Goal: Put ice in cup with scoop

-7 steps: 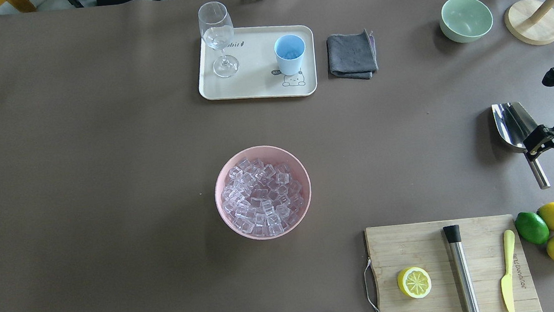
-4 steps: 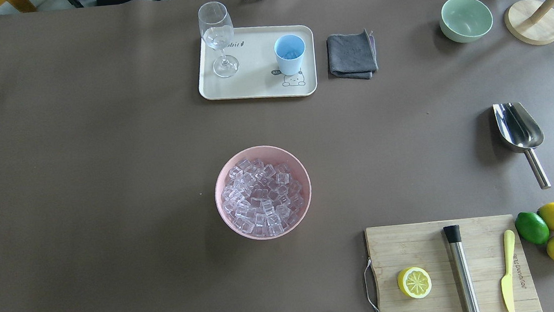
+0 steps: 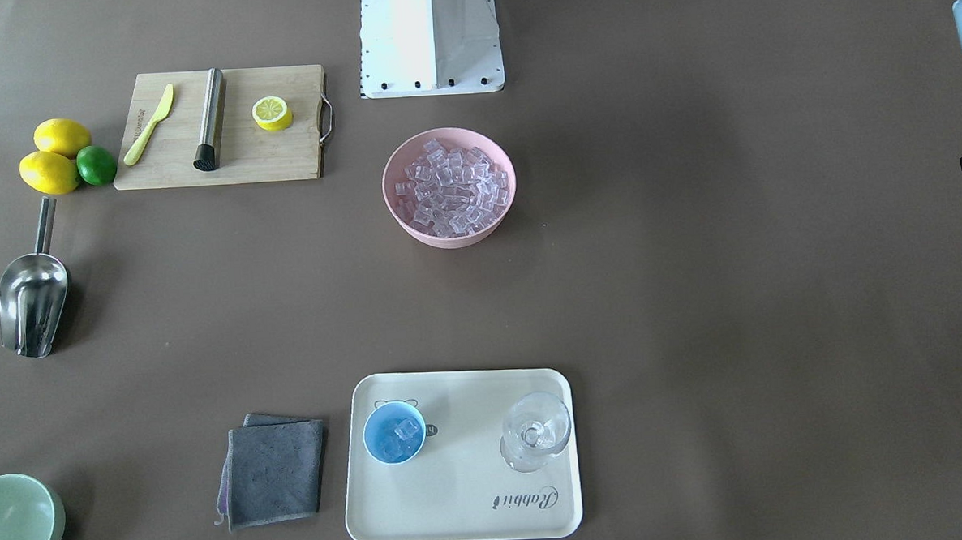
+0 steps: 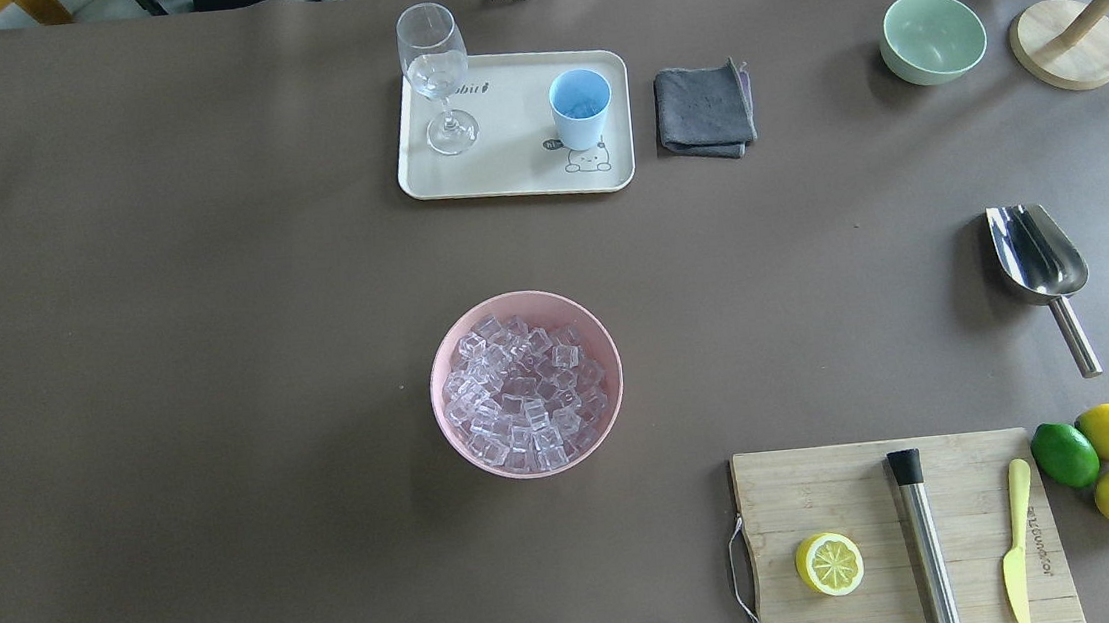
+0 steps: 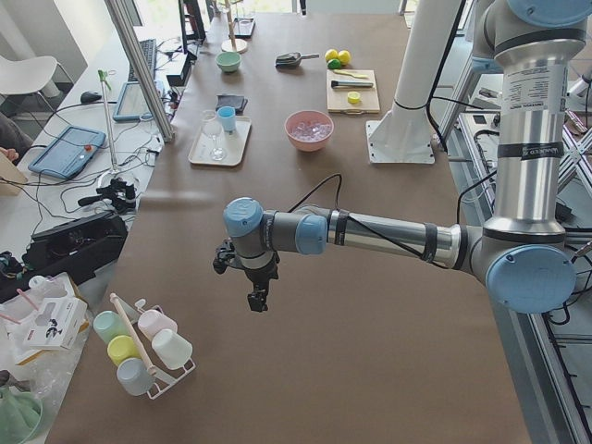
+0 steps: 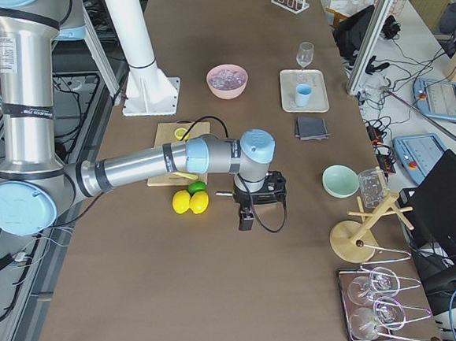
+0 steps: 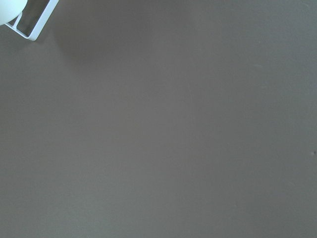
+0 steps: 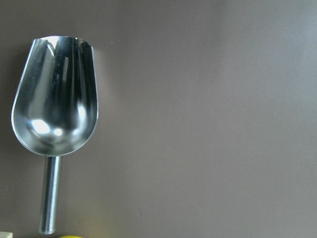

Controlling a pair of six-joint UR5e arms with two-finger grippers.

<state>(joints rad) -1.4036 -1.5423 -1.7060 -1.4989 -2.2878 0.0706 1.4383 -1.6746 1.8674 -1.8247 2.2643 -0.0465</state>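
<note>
Left fingers (image 5: 256, 301) and right fingers (image 6: 245, 220), seen only from afar, cannot be judged open or closed; scoop (image 8: 54, 104) lies empty on the surface (image 4: 219, 381), ice (image 3: 407, 429) seemingly in cup (image 3: 369, 431).

The ice (image 4: 525, 394) sits in a bowl (image 4: 519, 299) in the middle of the counter (image 4: 219, 381). Behind it, far from the robot, a tray (image 4: 511, 160) holds the cup (image 4: 581, 108) and a glass (image 4: 433, 61). Some ice is in the cup. The scoop (image 4: 1036, 254) lies on the robot's right, and the cutting board (image 4: 811, 490) is nearer the robot.
</note>
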